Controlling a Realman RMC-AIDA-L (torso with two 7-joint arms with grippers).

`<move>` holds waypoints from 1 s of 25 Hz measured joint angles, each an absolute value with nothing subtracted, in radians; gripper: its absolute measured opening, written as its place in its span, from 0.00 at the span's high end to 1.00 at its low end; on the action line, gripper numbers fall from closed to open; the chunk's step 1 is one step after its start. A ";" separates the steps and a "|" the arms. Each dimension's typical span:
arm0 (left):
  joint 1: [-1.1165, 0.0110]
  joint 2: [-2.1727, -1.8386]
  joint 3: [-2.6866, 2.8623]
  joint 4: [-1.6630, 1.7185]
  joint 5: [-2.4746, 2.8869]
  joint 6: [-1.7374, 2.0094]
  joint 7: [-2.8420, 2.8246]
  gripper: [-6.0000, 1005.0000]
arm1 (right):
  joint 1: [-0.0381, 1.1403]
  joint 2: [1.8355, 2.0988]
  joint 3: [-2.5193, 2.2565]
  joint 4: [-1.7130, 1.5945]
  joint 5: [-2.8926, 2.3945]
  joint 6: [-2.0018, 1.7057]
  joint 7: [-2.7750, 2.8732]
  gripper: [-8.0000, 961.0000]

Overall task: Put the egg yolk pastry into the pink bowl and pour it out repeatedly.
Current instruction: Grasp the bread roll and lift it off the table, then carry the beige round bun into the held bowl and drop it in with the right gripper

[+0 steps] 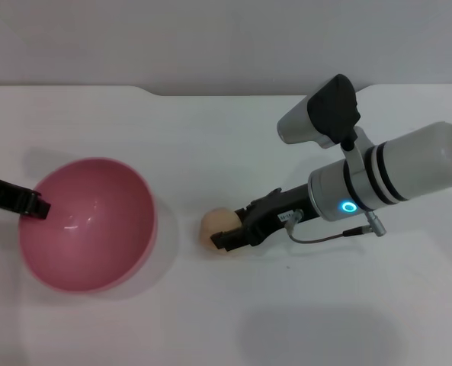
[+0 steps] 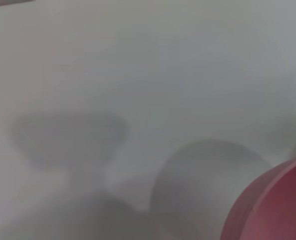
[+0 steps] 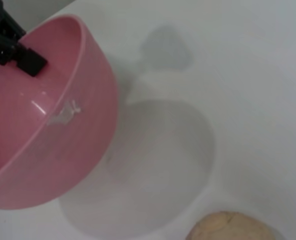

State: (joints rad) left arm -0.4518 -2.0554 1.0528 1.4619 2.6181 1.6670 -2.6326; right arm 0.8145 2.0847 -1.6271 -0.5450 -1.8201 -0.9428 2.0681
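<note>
gripping the rim of the tilted pink bowl [image 1: 88,225], the left gripper [image 1: 36,206] holds it above the white table [image 1: 210,145]. the right gripper [image 1: 227,235] closes around the egg yolk pastry [image 1: 216,226] beside the bowl.

white forearm [image 1: 408,171], black bands, blue ring light [image 1: 350,207]
</note>
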 joint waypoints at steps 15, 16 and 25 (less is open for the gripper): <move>-0.489 -2.056 1.110 1.455 2.619 1.662 -2.634 1.00 | 0.671 2.061 -1.463 -0.651 -1.748 -1.012 2.061 0.60; -0.495 -2.056 1.118 1.452 2.619 1.658 -2.634 1.00 | 0.651 2.056 -1.438 -0.675 -1.749 -1.036 2.060 0.62; -0.634 -2.065 1.338 1.302 2.597 1.596 -2.680 1.00 | 0.512 2.033 -1.095 -0.963 -1.750 -1.497 1.951 0.71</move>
